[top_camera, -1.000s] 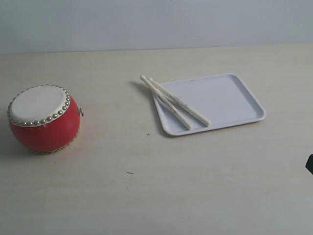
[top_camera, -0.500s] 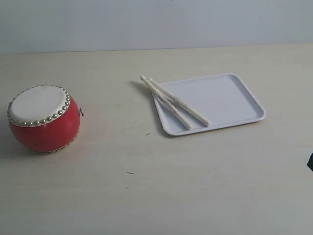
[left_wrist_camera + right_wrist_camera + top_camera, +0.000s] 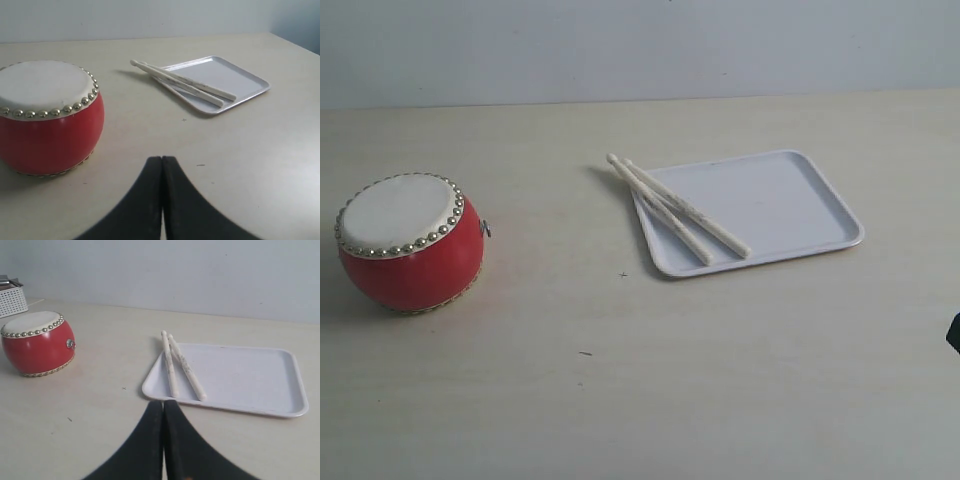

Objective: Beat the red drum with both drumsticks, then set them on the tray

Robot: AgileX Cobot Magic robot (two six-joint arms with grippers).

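Left wrist view: black left fingers (image 3: pixel 145 200) are pressed together, empty; right fingers (image 3: pixel 145 450) likewise. Squat red drum (image 3: pixel 410 240) stands at 9 o'clock on the pale tabletop (image 3: pixel 620 380). Two cream wooden drumsticks (image 3: pixel 675 210) lie at 9 o'clock on the white rectangular tray (image 3: pixel 790 200), tips overhanging.

Pale wood-look table (image 3: pixel 620 400) w/ red drum (image 3: pixel 410 245) standing upright & flat white tray (image 3: pixel 790 200) well apart from it; two tiny dark specks (image 3: pixel 585 353) between them.
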